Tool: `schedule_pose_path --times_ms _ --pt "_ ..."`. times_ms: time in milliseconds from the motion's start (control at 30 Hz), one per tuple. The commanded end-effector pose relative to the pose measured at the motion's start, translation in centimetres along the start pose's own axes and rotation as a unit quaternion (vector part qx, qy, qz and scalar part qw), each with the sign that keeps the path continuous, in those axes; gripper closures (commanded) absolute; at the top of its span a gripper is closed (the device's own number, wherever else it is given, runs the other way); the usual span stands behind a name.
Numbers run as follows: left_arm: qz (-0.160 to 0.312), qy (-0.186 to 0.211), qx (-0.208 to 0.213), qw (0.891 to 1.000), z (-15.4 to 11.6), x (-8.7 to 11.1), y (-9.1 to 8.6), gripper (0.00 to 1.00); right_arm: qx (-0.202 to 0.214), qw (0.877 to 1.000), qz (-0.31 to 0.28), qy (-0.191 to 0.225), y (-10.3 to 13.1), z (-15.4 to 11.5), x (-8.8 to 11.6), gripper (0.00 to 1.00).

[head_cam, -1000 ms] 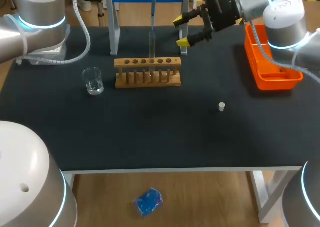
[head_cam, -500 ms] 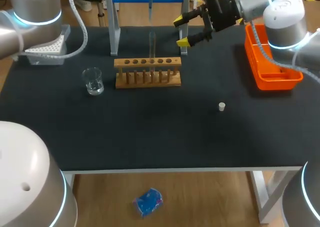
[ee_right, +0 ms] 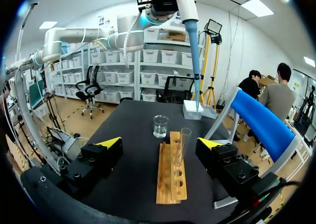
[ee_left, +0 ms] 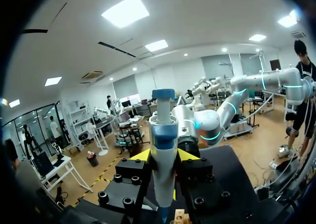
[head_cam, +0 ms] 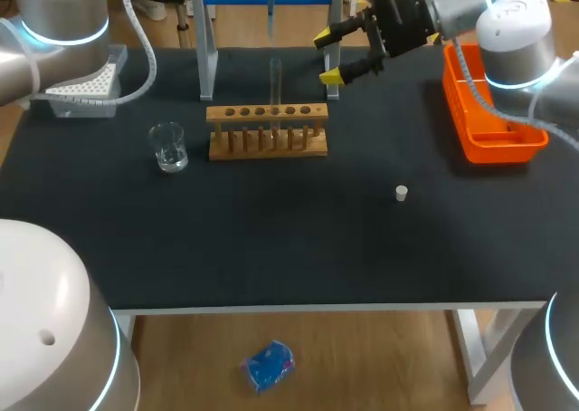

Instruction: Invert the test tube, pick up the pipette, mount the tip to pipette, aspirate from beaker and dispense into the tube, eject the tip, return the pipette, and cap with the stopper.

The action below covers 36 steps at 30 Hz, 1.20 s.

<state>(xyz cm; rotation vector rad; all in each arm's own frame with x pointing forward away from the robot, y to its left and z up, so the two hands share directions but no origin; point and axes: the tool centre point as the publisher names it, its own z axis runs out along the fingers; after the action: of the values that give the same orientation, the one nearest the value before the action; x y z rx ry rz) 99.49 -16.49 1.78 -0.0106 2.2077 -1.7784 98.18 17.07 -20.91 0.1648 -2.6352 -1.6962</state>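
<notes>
The left gripper is pinching a white and blue plastic pipette, its yellow-tipped fingers pressing on the barrel from both sides. In the right wrist view the pipette is hanging point-down high above the black table, carrying a long tapering blue tip on its end. From the head camera only this thin tip is showing, at twelve o'clock from the light wooden rack. The left arm is coming in at the far left corner.

A clear glass test tube is standing upright in one of the rack's middle holes. The right gripper is hovering at one o'clock from the rack, its fingers spread wide and gripping nothing. In its own wrist view the tube and the rack are lying ahead of it, between the spread fingers and apart from both.

A small clear glass beaker is standing at nine o'clock from the rack, near its end. A white tip box is sitting at ten o'clock from the beaker, below the left arm. A small white stopper is lying alone on the tabletop at four o'clock from the rack, well apart from it. An orange plastic bin is resting at three o'clock from the rack, near the table's right edge.
</notes>
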Motion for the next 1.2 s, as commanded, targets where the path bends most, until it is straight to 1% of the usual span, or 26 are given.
schedule_pose_path --times_ms 33,1033,1200 --pt "0.0 0.001 -0.002 1.0 -0.1 0.0 -0.1 1.0 0.0 1.0 0.0 0.0 0.0 0.0 0.0 0.0" --pt "0.0 0.001 -0.002 1.0 -0.1 0.0 -0.1 1.0 0.0 1.0 0.0 0.0 0.0 0.0 0.0 0.0" --pt "0.009 0.002 -0.028 1.0 -1.2 0.7 -1.0 1.0 0.0 1.0 0.0 0.0 0.0 0.0 0.0 0.0"
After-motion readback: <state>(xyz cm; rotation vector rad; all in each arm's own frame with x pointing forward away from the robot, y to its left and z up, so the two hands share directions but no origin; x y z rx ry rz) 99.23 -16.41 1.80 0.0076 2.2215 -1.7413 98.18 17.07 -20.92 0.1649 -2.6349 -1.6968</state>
